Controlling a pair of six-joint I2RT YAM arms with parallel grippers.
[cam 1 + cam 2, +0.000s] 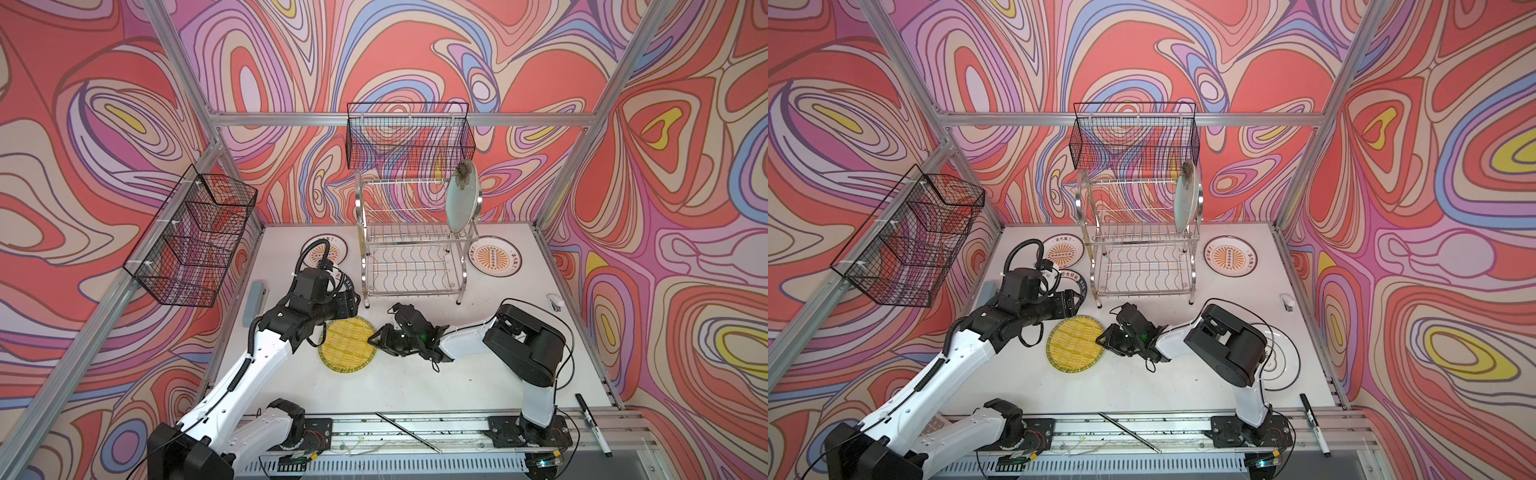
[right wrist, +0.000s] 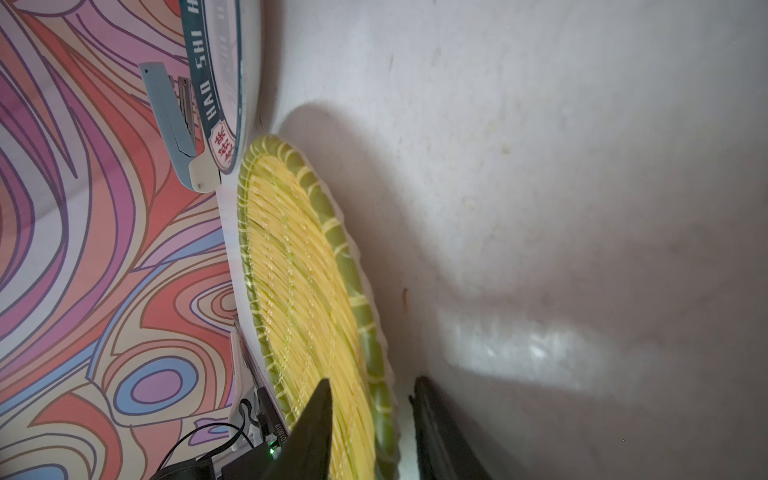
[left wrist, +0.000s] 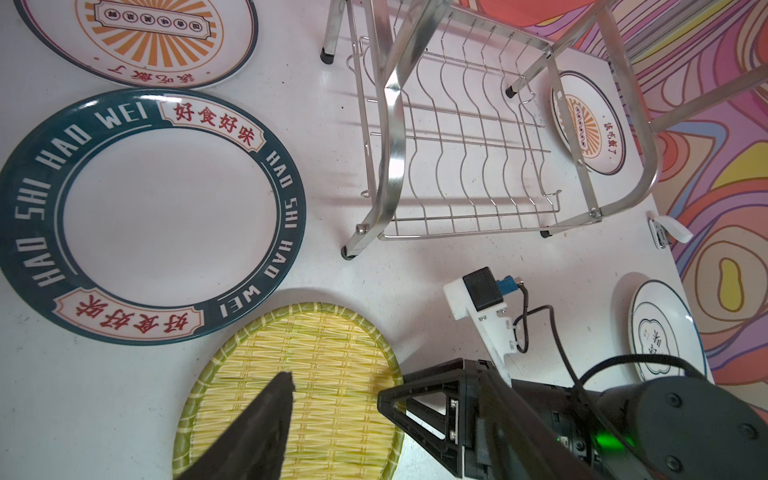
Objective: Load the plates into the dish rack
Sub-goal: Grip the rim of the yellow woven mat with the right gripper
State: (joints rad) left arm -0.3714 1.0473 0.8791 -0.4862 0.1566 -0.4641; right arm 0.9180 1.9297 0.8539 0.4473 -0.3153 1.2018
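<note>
The yellow woven-look plate (image 1: 347, 347) (image 3: 316, 374) lies flat near the table's middle. My right gripper (image 1: 372, 338) (image 2: 374, 399) is open, its jaws straddling the plate's right rim with a narrow gap. My left gripper (image 1: 351, 301) hovers open over the plate's far-left edge, both fingers (image 3: 270, 415) showing. A pale aqua plate (image 1: 462, 199) stands upright in the chrome dish rack (image 1: 411, 249). Two sunburst plates (image 1: 1061, 254) (image 1: 1229, 255), a green-rimmed plate (image 3: 166, 216) and a black-ringed plate (image 1: 1281, 359) lie flat.
Black mesh baskets hang on the back wall (image 1: 409, 137) and the left wall (image 1: 191, 237). A grey-blue stapler (image 1: 255, 303) lies at the left edge and a small white one (image 1: 555, 301) at the right. A marker (image 1: 592, 424) and a metal rod (image 1: 409, 432) lie in front.
</note>
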